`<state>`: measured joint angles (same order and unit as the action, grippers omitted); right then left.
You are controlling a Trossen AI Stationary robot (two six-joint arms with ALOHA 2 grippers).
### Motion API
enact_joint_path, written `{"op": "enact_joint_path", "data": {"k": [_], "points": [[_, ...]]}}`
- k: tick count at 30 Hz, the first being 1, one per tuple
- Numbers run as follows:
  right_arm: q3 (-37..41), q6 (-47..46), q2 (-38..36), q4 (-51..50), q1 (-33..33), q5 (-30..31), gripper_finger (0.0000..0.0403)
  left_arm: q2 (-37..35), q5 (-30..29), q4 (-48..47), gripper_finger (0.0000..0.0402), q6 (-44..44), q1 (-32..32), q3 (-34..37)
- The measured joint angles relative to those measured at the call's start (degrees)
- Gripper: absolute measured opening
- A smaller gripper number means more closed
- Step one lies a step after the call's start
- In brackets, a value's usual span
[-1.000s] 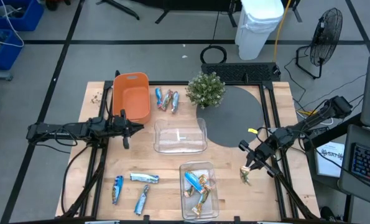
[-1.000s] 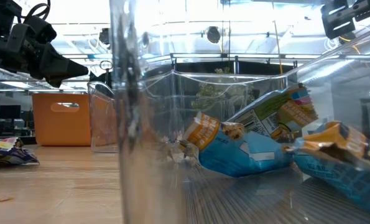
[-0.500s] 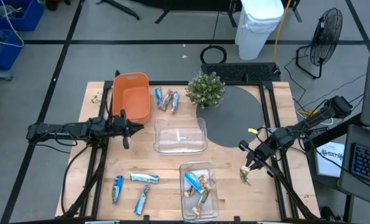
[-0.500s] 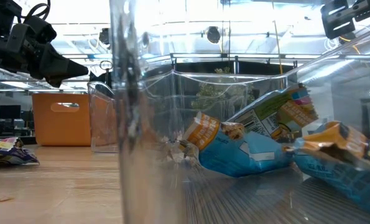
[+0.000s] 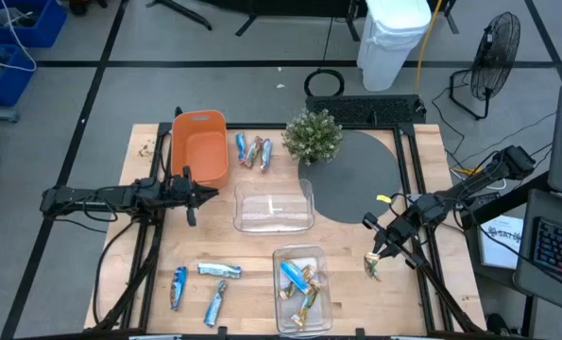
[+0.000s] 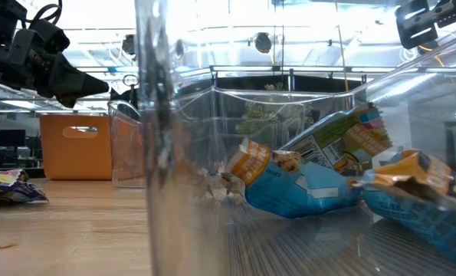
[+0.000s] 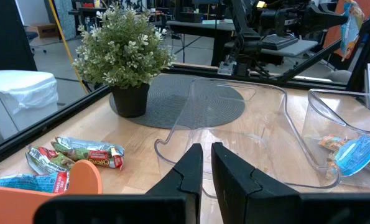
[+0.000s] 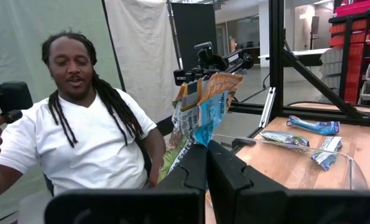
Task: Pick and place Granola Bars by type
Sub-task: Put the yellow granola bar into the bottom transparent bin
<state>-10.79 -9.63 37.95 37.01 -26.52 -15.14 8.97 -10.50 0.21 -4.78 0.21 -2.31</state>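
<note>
My right gripper (image 5: 377, 255) hangs above the table's near right part, shut on a blue-and-tan granola bar (image 8: 200, 102). My left gripper (image 5: 201, 195) waits shut and bare by the orange bin (image 5: 200, 146), pointing at the clear bin (image 7: 247, 134) in the middle. Several bars lie in the near clear bin (image 5: 302, 302). Three bars (image 5: 252, 151) lie flat at the far side next to the orange bin, and three blue ones (image 5: 205, 286) lie near the front left. My right gripper pinches the bar's lower end (image 8: 198, 140) between its two fingers. The fingers lie about level, slanting toward the table's near left. The bar stands up past the fingertips, crumpled and clear of the table.
A potted plant (image 5: 312, 135) stands at the far middle beside a round grey mat (image 5: 356, 175). A person in a white shirt (image 8: 85, 155) sits beyond the table's near edge. Bare wood lies between the middle bin and the near left bars.
</note>
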Motion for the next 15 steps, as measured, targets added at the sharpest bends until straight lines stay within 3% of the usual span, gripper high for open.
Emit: {"op": "enact_joint_path", "data": {"k": [15], "points": [[-0.02, -0.67, 0.08, 0.03, 0.00, -0.02, 0.0000, 0.00, 0.01, 0.00, 0.0037, 0.01, 0.00, 0.00]]}}
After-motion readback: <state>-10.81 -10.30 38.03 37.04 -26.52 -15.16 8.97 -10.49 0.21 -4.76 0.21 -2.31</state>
